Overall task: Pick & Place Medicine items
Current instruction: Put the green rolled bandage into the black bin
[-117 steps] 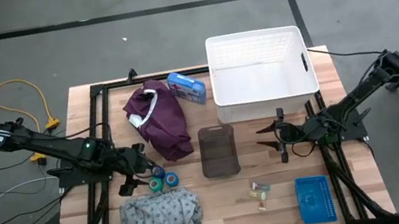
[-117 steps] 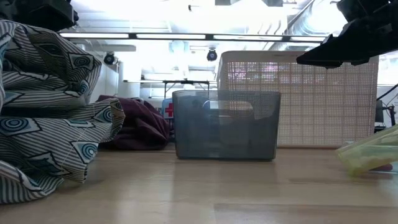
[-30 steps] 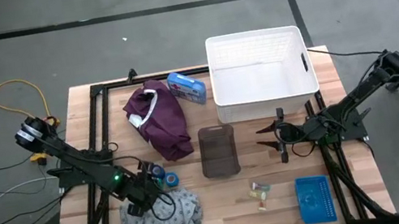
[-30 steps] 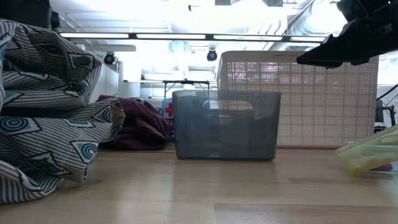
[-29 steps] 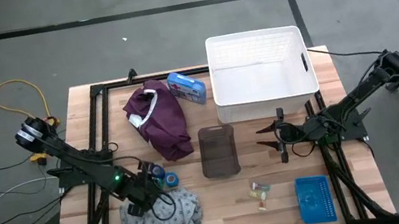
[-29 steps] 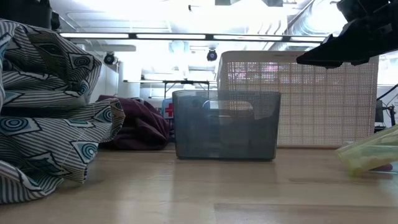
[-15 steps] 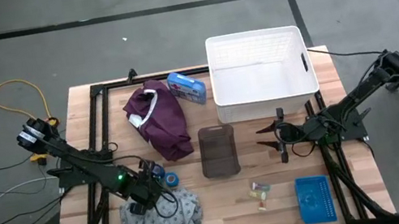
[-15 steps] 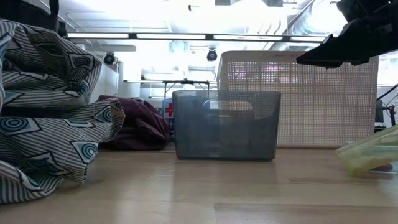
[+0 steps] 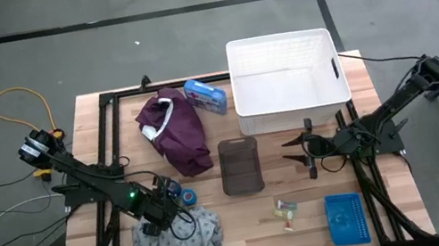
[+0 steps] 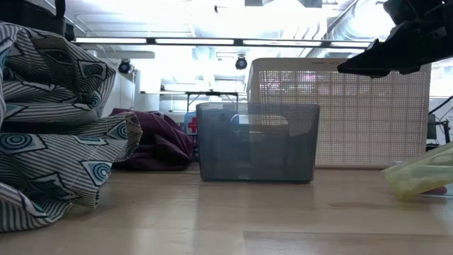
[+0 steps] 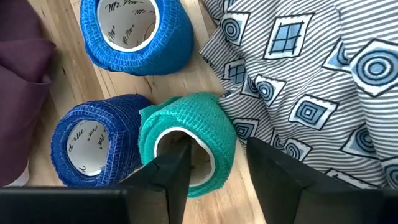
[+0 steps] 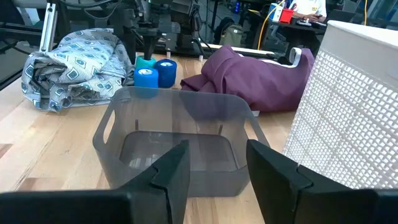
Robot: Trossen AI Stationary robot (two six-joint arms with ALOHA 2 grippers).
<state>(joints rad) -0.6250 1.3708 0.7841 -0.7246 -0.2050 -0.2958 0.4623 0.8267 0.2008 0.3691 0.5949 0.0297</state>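
Three medicine rolls stand on end on the wood beside the grey patterned cloth (image 11: 311, 81): a green roll (image 11: 186, 146), a dark blue roll (image 11: 93, 146) touching it, and a lighter blue roll (image 11: 137, 31) a little apart. My left gripper (image 11: 217, 152) (image 9: 165, 207) points down over the green roll, open, one finger in its hollow core and the other outside over the cloth's edge. Tiny pale pieces (image 9: 286, 211) lie near the front. My right gripper (image 9: 308, 154) (image 12: 214, 168) hovers open to the right of the grey bin, holding nothing. My left gripper straddles the green roll's wall (image 11: 224, 143) on the side next to the cloth, coming from above. One finger (image 11: 177, 162) is inside the core and a gap shows between the outer finger (image 11: 267, 162) and the roll. Whether the inner finger touches, I cannot tell.
A grey see-through bin (image 9: 240, 165) stands mid-table and a white basket (image 9: 288, 81) behind it. A maroon garment (image 9: 174, 131) and a blue box (image 9: 206, 95) lie at the back left. A blue mesh tray (image 9: 346, 217) sits at the front right.
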